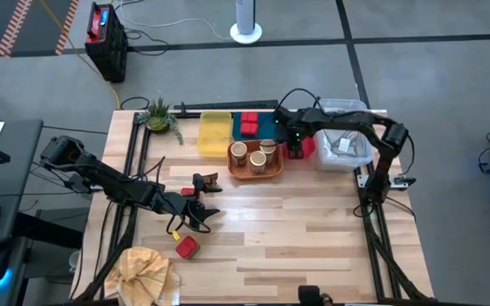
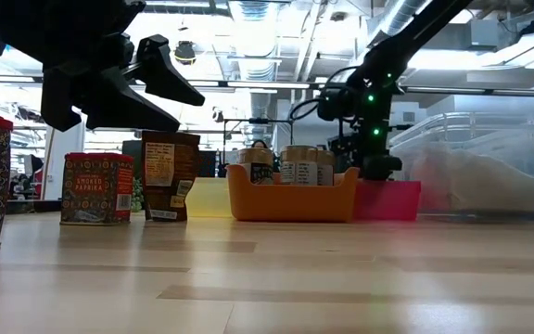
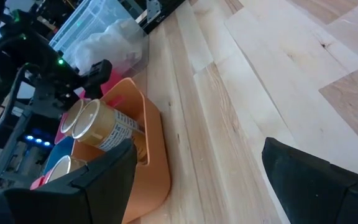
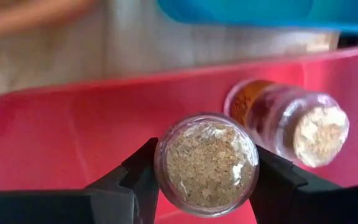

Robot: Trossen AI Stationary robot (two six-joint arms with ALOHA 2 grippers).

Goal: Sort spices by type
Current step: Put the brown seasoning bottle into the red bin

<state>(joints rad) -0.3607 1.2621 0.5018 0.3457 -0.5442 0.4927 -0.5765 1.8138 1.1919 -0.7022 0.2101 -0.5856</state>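
Observation:
My right gripper (image 4: 205, 167) is shut on a tiny glass shaker with a cork top (image 4: 205, 163), low over the red tray (image 1: 306, 146) at the far right. A second shaker (image 4: 291, 121) is in that tray. Tan round jars (image 1: 256, 155) stand in the orange tray (image 1: 253, 170), and red tins (image 1: 248, 124) sit in the blue tray (image 1: 266, 125). My left gripper (image 1: 198, 208) hangs open above the table's middle left, between a dark brown packet (image 1: 207, 178) standing on its base and a loose red tin (image 1: 186, 246). My right gripper pinches the shaker's glass wall (image 4: 161, 163) between its two fingers, one on each side, just below the cork top. The fingers come from above, pointing steeply down. The shaker stands upright in the hold; whether its base touches the tray is hidden.
A yellow tray (image 1: 214, 133) lies left of the blue one. A clear plastic bin (image 1: 344, 140) stands right of the red tray, a small plant (image 1: 160, 115) at the far left, a tan cloth (image 1: 143, 270) at the near left corner. Bare wood spreads across the near right.

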